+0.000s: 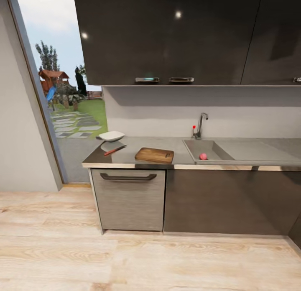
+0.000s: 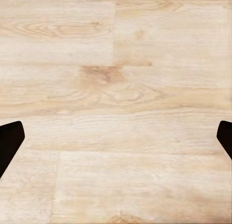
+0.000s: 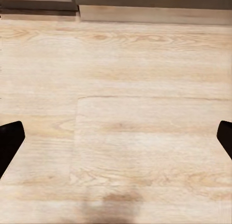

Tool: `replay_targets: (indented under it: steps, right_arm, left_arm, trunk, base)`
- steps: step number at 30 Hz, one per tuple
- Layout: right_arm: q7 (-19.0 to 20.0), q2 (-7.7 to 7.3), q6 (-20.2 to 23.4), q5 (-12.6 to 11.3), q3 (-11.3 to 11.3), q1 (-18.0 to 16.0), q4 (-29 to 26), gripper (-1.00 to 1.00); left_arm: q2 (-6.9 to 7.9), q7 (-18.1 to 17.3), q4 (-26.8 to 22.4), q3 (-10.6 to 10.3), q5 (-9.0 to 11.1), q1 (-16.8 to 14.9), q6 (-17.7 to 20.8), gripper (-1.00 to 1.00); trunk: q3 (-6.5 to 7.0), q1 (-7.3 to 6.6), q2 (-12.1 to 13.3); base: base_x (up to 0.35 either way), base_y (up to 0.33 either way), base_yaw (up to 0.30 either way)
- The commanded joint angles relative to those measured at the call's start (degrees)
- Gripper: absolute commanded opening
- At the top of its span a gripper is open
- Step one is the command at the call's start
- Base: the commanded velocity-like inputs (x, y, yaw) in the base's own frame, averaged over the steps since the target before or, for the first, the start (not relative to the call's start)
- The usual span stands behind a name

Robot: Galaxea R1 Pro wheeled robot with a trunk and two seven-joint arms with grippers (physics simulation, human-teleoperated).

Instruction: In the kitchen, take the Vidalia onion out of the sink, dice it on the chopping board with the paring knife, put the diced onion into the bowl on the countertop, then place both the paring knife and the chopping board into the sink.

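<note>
1. Facing the kitchen from a short way back; both arms hang low with their cameras looking at the wooden floor [image 1: 150, 257], so nothing is held. Judgement: approach stage, task not started.
2. Left gripper [image 2: 116, 137]: dark fingertips [image 2: 9, 142] sit at opposite edges of the frame, jaws spread wide, floor between them.
3. Right gripper [image 3: 116, 137]: same pose, jaws spread wide and empty, floor planks and the cabinet base ahead.
4. Onion [image 1: 203, 156] sits in the sink [image 1: 196, 151], near the front wall of the basin, below the tap [image 1: 200, 126]. It probably rests there because the basin floor keeps it from rolling.
5. Chopping board [image 1: 154, 155] lies flat on the bench [image 1: 175, 146], just left of the sink, near the front edge. Handy spot, a short carry from the basin.
6. Knife [image 1: 114, 150] lies flat left of the board, apart from it, red handle toward the front edge, blade pointing right and slightly back.
7. Bowl [image 1: 111, 136] stands upright at the back left corner of the bench, near the knife, empty as far as can be told.
8. Bench is glossy grey and reflects the bowl; drainboard runs right of the basin.
9. Room: dark cabinets [image 1: 167, 36] above and below, a lighter front with a bar handle [image 1: 128, 177] under the knife, a tall opening [image 1: 62, 73] at left showing a garden.
</note>
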Motion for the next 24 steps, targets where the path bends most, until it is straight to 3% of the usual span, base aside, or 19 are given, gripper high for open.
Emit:
replay_targets:
  steps: [1,9,24]
  right_arm:
    - [-0.2,0.01,-0.2,0.0,0.1,0.0,0.0,1.0]
    - [0.2,-0.32,-0.2,0.1,0.1,-0.1,0.0,1.0]
    - [-0.1,-0.29,-0.2,-0.3,-0.3,0.0,-0.1,1.0]
  left_arm:
    - [0.0,0.0,0.0,0.0,0.0,0.0,-0.1,1.0]
    - [-0.08,0.0,0.1,0.0,0.0,0.0,-0.1,1.0]
    - [-0.01,-0.1,0.2,0.0,0.0,0.0,-0.1,1.0]
  trunk:
    - [-0.04,0.02,0.0]
    - [-0.03,0.02,0.0]
    - [-0.03,0.02,0.0]
  base:
    - [0.19,0.142,-0.01]
    - [0.196,0.127,-0.002]
    - [0.011,0.006,0.0]
